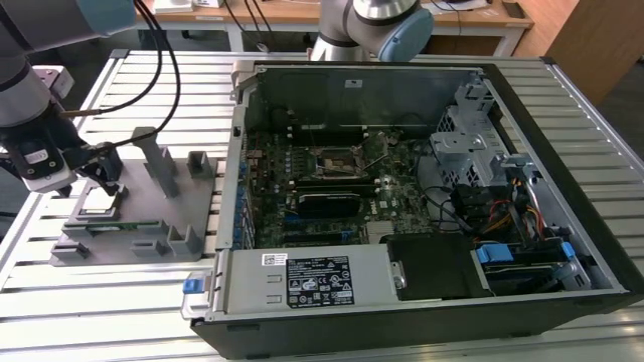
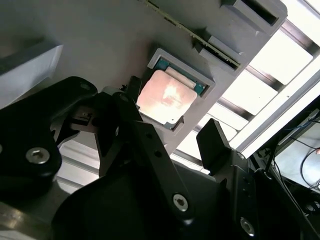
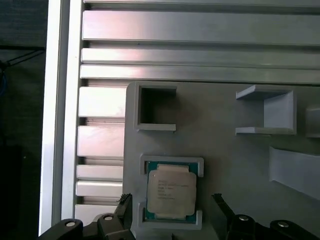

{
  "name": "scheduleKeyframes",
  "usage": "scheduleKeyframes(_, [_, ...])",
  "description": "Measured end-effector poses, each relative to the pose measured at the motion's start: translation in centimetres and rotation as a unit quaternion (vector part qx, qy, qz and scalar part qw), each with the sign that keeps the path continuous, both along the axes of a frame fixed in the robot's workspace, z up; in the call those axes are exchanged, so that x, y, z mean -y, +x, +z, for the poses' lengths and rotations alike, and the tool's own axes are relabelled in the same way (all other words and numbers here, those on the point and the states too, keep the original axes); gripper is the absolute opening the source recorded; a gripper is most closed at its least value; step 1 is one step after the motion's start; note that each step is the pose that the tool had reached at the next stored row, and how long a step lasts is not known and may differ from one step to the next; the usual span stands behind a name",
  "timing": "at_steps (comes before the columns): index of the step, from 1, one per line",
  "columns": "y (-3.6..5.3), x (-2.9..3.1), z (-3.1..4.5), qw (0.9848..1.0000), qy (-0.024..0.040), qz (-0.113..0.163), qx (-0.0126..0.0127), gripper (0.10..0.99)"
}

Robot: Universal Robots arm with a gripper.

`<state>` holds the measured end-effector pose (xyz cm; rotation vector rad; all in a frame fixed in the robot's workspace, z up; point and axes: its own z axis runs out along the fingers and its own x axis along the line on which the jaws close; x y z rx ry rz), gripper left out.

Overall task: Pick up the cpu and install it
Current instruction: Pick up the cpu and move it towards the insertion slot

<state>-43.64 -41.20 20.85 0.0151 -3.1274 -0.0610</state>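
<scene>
Gripper sits low over the grey holder block, at the block's end away from the computer case.

- Fingers: spread apart and released, gripping nothing. In both wrist views you see one dark finger on each side of the cpu's pocket, with the chip in the gap between them. The gripper straddles the pocket, and neither finger visibly touches the chip.
- Cpu: lying flat in its shallow square pocket on the holder block, shiny metal top facing up, a thin green rim showing around it. In the second wrist view the cpu catches a bright glare, and the gripper hangs just above it over the block. In the exterior view the cpu lies directly under the fingertips.
- Not lifted, not installed: the chip is in the block, well apart from the case.
- Memory stick: long, green, lying along the holder block's front edge, just beside the cpu pocket.
- Upright posts rise from the block between the gripper and the case.
- Computer case: open, lying on its side on the exterior view's right of the holder block, close beside it. The motherboard socket is visible inside.
- Block and case both rest on the slatted metal table.
</scene>
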Motion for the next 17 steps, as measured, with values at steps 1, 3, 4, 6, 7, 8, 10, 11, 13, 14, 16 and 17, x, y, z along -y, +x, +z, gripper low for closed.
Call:
scheduleKeyframes(1, [0.0, 0.0, -0.17, 1.0, 0.0, -0.001, 0.0001, 0.718])
scheduleKeyframes(3, [-0.01, -0.06, -0.47, 1.0, 0.0, -0.005, 0.0001, 0.718])
scheduleKeyframes(4, [-0.01, -0.12, -0.62, 1.0, 0.0, -0.008, 0.0001, 0.718])
scheduleKeyframes(6, [0.0, -0.2, -0.89, 0.9999, -0.0001, -0.015, 0.0001, 0.718])
scheduleKeyframes(7, [0.0, -0.22, -1.02, 0.9998, -0.0001, -0.018, 0.0002, 0.718])
scheduleKeyframes(8, [0.01, -0.23, -1.13, 0.9998, -0.0001, -0.02, 0.0002, 0.718])
scheduleKeyframes(10, [0.0, -0.23, -1.3, 0.9998, -0.0001, -0.02, 0.0002, 0.718])
scheduleKeyframes(11, [0.0, -0.23, -1.38, 0.9998, -0.0001, -0.02, 0.0002, 0.718])
scheduleKeyframes(13, [0.0, -0.23, -1.55, 0.9998, -0.0001, -0.02, 0.0002, 0.718])
scheduleKeyframes(14, [0.0, -0.23, -1.62, 0.9998, -0.0001, -0.02, 0.0001, 0.718])
scheduleKeyframes(16, [0.0, -0.23, -1.77, 0.9998, -0.0001, -0.02, 0.0002, 0.718])
scheduleKeyframes(17, [0.0, -0.23, -1.83, 0.9998, -0.0001, -0.02, 0.0002, 0.718])
